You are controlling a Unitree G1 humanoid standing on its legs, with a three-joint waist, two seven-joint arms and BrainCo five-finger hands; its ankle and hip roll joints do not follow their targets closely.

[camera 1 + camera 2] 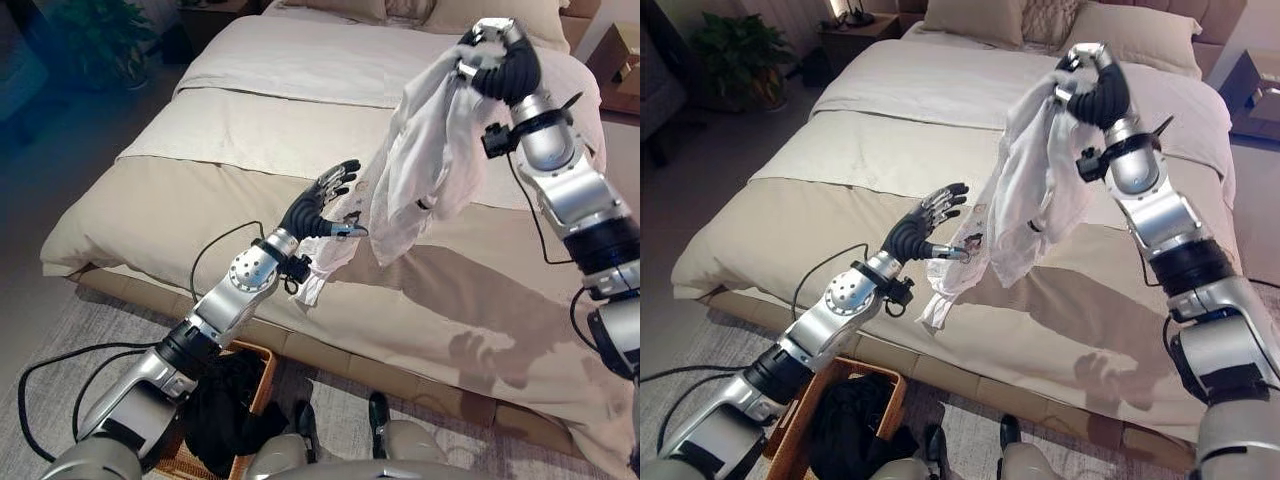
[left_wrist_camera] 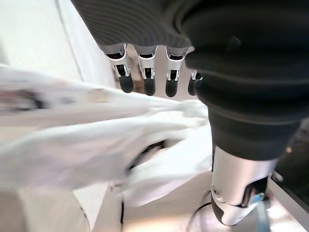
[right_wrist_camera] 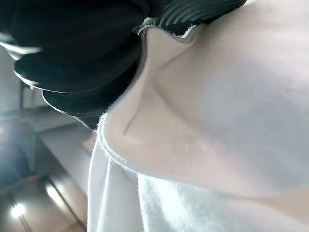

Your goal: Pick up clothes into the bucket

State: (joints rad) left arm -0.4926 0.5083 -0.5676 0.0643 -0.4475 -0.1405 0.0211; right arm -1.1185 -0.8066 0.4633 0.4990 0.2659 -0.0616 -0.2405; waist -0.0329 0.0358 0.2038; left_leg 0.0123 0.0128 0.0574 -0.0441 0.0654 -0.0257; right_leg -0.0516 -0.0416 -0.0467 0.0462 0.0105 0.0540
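A white garment (image 1: pixel 425 160) hangs high over the bed, gripped at its top by my right hand (image 1: pixel 497 58), whose fingers are curled round the cloth. The cloth (image 3: pixel 217 121) lies close against that hand in the right wrist view. Its lower end (image 1: pixel 950 270) hangs in the air above the bed. My left hand (image 1: pixel 322 208) is raised beside the hanging cloth with fingers (image 2: pixel 145 79) straight and spread, the thumb in front of the garment's lower part. A brown basket (image 1: pixel 800 435) stands on the floor below my left arm, with dark clothes (image 1: pixel 855 415) inside.
The wide bed (image 1: pixel 250 130) with beige and cream covers spreads across the middle, pillows (image 1: pixel 970 18) at its far end. A potted plant (image 1: pixel 735 55) and a nightstand (image 1: pixel 855 25) stand at the far left. A patterned rug (image 1: pixel 80 320) lies under the basket.
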